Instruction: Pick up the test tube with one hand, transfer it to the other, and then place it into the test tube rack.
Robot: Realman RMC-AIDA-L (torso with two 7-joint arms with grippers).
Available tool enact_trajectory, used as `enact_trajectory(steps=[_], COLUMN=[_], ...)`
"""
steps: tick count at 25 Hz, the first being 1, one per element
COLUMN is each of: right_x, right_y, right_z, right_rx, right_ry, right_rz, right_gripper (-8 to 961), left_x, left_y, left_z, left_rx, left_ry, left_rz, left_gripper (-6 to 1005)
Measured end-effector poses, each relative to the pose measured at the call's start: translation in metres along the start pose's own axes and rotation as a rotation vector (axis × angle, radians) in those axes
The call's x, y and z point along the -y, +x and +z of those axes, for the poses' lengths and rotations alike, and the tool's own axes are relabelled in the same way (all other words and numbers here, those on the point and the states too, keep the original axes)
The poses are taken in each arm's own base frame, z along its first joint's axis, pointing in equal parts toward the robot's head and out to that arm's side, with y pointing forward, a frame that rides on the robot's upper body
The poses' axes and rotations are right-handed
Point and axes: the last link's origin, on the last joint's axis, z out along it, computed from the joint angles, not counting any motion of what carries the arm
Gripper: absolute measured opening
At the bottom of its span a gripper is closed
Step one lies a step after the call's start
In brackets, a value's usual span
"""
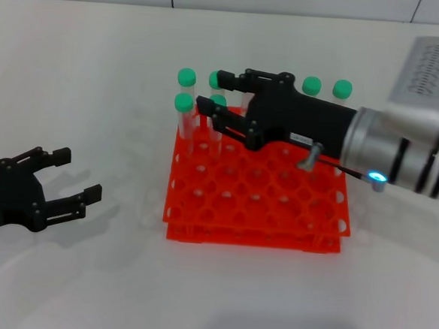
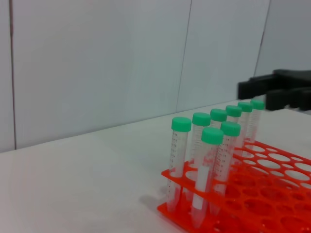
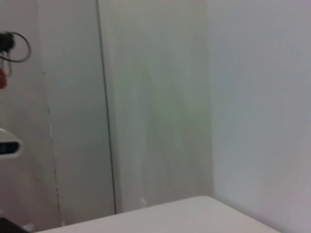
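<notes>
The head view looks forward and down from above onto the white worktop (image 1: 82,290), taking in the whole orange-red rack (image 1: 255,212) and both arms. The left wrist view sits low, near worktop level, close to one corner of the rack (image 2: 252,194), and looks sideways across it toward a panelled wall (image 2: 97,63); both views share the rack and its capped tubes (image 2: 181,160). The right wrist view faces mostly wall (image 3: 155,97), with a strip of worktop (image 3: 184,216).
</notes>
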Motion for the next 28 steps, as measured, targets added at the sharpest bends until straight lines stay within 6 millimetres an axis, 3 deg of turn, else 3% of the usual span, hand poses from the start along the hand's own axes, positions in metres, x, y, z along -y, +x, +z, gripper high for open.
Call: enact_trajectory(steps=[7, 14, 19, 28], right_x=[0.009, 0.031, 0.036, 0.046], right_y=[-0.006, -0.003, 0.003, 0.011], right_z=[-0.033, -0.084, -0.095, -0.104], right_rx=[-0.015, -0.049, -0.103, -0.177], right_ry=[-0.075, -0.150, -0.153, -0.156], right_rz=[-0.023, 0.013, 0.008, 0.053], right_gripper=[495, 517, 693, 881], left_x=[0.002, 0.004, 0.006, 0.009], left_y=[0.005, 0.012, 0.019, 0.034], left_z=[0.003, 0.010, 0.012, 0.004], left_rx=[-0.007, -0.013, 0.005, 0.035], left_ry=[-0.011, -0.033, -0.081, -0.195], left_rz=[0.012, 0.018, 0.012, 0.000], left_gripper=[864, 865, 865, 866])
